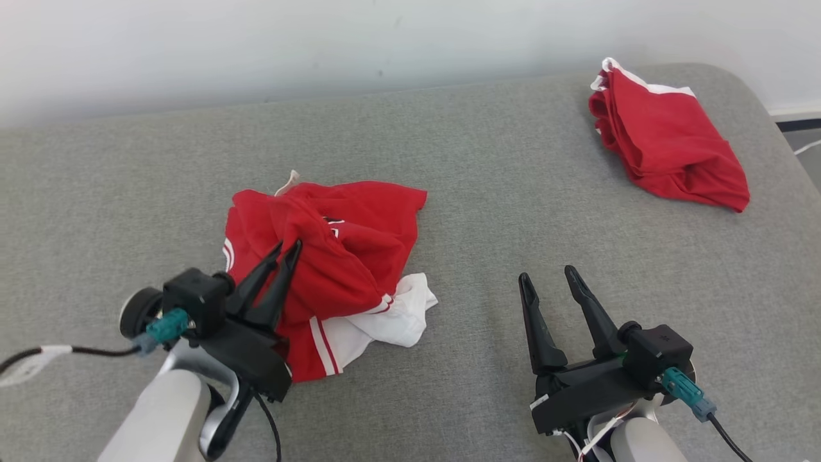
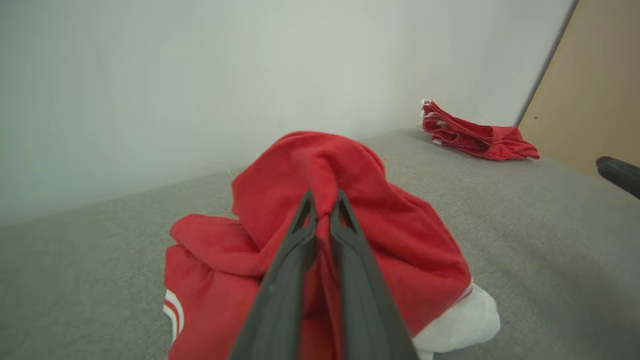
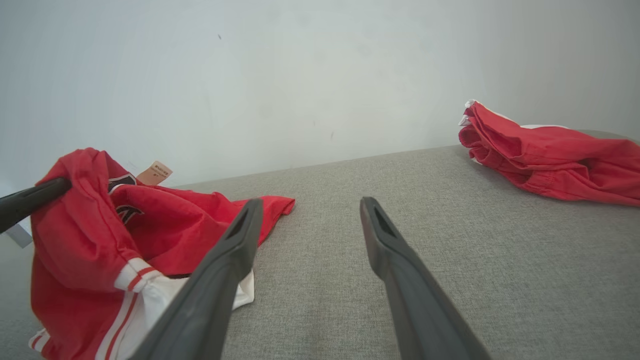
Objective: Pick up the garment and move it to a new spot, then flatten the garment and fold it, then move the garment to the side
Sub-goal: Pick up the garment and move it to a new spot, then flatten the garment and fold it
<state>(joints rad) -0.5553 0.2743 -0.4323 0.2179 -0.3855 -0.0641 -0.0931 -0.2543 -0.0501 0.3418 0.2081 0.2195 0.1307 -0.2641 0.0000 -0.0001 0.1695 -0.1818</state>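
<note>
Nearest the head camera, at 7 o'clock, showed left gripper (image 1: 288, 245) on a pale forearm (image 1: 160, 410), jaws clenched on a red fold of garment (image 1: 346, 256). Found garment crumpled on grey surface (image 1: 481, 160), just left of centre, mostly red, with a white part (image 1: 397, 314) and red-and-white stripes at its 5 o'clock edge. Held right gripper (image 1: 547, 274) at 5 o'clock, jaws released and wide apart, grasping nothing, fingers pointing to 12, well apart from garment.

Recorded, in left wrist view, left gripper (image 2: 325, 197) with fingertips almost together and red cloth pinched between them. Showed garment (image 2: 390, 235) drawn up into a peak at those tips and spreading down onto surface (image 2: 550, 240). Caught one dark finger of right gripper (image 2: 620, 172) at 3 o'clock.

Recorded, in right wrist view, right gripper (image 3: 311, 202) parted over bare surface (image 3: 325, 275), with garment (image 3: 85, 240) at 8 o'clock. Showed a finger of left gripper (image 3: 30, 200) at 9 o'clock pressed into the red cloth, and a pale tag (image 3: 155, 173) standing at the garment's top.

Noted other garment (image 1: 673, 147), red with white trim, bundled at 2 o'clock near the surface's far corner, well apart from both grippers. Backed by pale wall (image 1: 321, 38) at 12.
</note>
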